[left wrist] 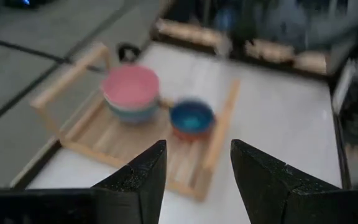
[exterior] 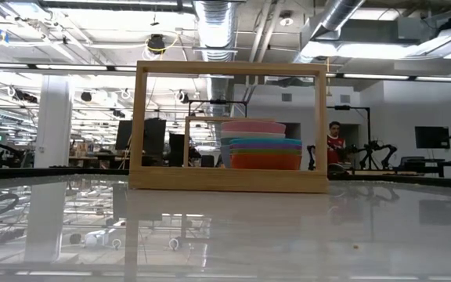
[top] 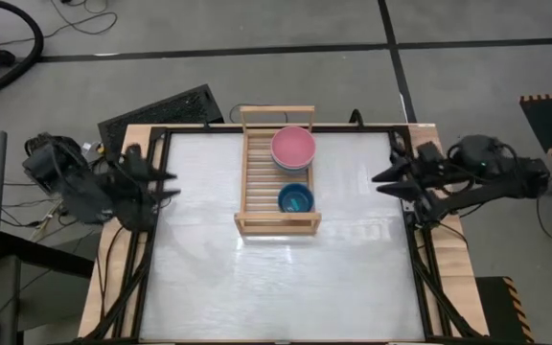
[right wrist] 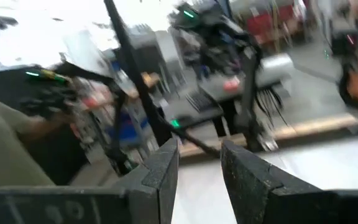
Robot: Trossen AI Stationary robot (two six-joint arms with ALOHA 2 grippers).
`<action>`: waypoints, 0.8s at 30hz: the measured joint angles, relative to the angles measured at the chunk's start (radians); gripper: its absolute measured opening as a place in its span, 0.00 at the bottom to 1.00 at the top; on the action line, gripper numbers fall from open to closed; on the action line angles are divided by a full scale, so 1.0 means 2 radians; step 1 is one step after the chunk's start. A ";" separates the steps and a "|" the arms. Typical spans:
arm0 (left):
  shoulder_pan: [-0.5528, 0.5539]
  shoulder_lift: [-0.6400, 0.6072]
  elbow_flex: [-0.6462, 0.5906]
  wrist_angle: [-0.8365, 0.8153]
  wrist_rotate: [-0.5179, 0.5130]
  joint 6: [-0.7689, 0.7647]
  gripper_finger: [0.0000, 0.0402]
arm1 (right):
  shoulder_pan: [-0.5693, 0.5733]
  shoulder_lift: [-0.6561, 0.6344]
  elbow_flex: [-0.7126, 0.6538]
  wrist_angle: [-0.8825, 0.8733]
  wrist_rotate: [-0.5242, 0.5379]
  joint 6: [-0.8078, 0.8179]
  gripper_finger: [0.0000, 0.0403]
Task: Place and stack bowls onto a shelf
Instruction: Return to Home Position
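The wooden slatted shelf (top: 277,172) lies at the table's far middle. On it stand two stacks of bowls: a larger stack topped by the light pink bowl (top: 292,147) toward the far end, and a smaller stack topped by the cyan bowl (top: 295,198) toward the near end. In the low view the stacks (exterior: 261,147) show pink on top and orange-red at the bottom. In the left wrist view the pink bowl (left wrist: 130,87) and cyan bowl (left wrist: 192,116) sit on the shelf (left wrist: 104,134). My left gripper (top: 169,184) is open at the table's left edge. My right gripper (top: 381,180) is open at the right edge.
The white tabletop (top: 276,278) has a black frame. A dark keyboard-like mat (top: 161,113) lies beyond the far left corner. A person in red (exterior: 334,146) stands far back in the room.
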 joint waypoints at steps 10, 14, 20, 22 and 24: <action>-0.037 -0.200 -0.198 0.254 0.015 0.109 0.41 | 0.023 -0.153 -0.183 0.144 -0.001 -0.008 0.37; -0.037 -0.287 -0.339 0.381 0.064 0.138 0.41 | 0.031 -0.191 -0.238 0.158 0.001 -0.008 0.37; -0.038 -0.419 -0.522 0.540 0.105 0.156 0.41 | 0.030 -0.249 -0.310 0.199 0.012 -0.021 0.37; -0.037 -0.468 -0.563 0.564 0.116 0.158 0.41 | 0.030 -0.274 -0.330 0.199 0.012 -0.022 0.37; -0.037 -0.515 -0.593 0.574 0.123 0.159 0.41 | 0.030 -0.304 -0.350 0.200 0.013 -0.023 0.37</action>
